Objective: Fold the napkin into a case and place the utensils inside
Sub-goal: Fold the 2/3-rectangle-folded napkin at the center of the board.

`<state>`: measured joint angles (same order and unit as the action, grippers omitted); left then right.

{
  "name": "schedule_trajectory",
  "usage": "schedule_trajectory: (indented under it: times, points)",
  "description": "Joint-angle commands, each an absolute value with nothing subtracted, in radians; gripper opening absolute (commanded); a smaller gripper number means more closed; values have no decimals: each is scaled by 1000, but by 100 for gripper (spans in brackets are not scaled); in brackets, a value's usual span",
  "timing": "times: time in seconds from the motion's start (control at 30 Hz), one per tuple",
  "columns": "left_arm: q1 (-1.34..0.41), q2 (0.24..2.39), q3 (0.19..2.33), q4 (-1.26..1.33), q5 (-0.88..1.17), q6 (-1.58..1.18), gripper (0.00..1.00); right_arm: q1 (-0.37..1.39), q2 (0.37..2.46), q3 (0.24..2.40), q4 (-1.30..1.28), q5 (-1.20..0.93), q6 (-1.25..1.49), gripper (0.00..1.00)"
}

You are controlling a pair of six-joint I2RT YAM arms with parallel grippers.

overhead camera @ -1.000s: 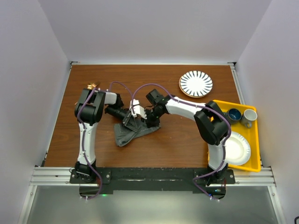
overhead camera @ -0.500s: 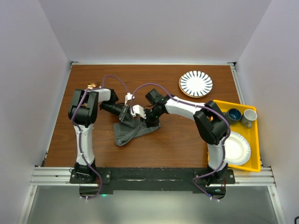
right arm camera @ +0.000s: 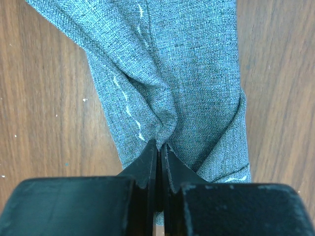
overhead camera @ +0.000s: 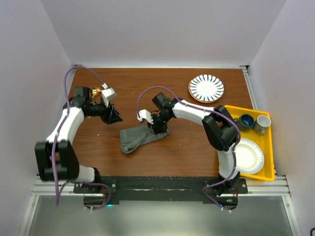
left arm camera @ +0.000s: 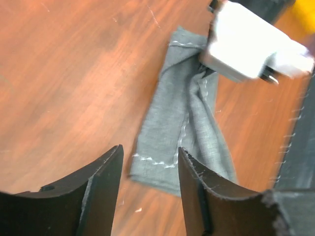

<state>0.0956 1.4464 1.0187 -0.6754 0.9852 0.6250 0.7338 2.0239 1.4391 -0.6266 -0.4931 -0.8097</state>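
Brown wood bench [overhead camera: 192, 147], white walls on three sides.

**Step in hand, judged:** shaping the napkin [overhead camera: 139, 138] into a case.
- Right jaws are closed tight on a gathered pleat at the cloth's 2 o'clock end. The wrist view shows the fabric [right arm camera: 182, 73] bunching into the pinch.
- Left jaws stand part open and empty, at 10 o'clock of the cloth and apart from it.
- Advice: keep the pinch low and steady, then draw the strip straight so the twist flattens and the hems line up. A crooked fold would leave no clean pocket.

**Napkin:** dark grey and soft, lying near bench centre as a narrow strip running 7 to 2 o'clock. It is creased lengthwise, with pale stitched hems [left arm camera: 152, 160] showing.

**Utensils [overhead camera: 96, 91]:** a gold glint at 10 o'clock, partly hidden by the left arm and not yet inside.
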Motion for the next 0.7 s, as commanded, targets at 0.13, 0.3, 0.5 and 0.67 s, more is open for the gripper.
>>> schedule_trajectory:
  times: [0.13, 0.3, 0.5, 0.67]
  points:
    - [-32, 1031, 669, -453, 729, 844, 59, 733, 2135, 1532, -762, -492, -742, 0]
    - [-352, 917, 560, -283, 551, 781, 64, 723, 2181, 1586, -807, -508, -715, 0]
    - [-552, 1014, 555, -166, 405, 724, 65, 709, 2197, 1601, -827, -522, -698, 0]
    - [-635, 1103, 575, -100, 364, 698, 65, 700, 2206, 1601, -825, -529, -673, 0]
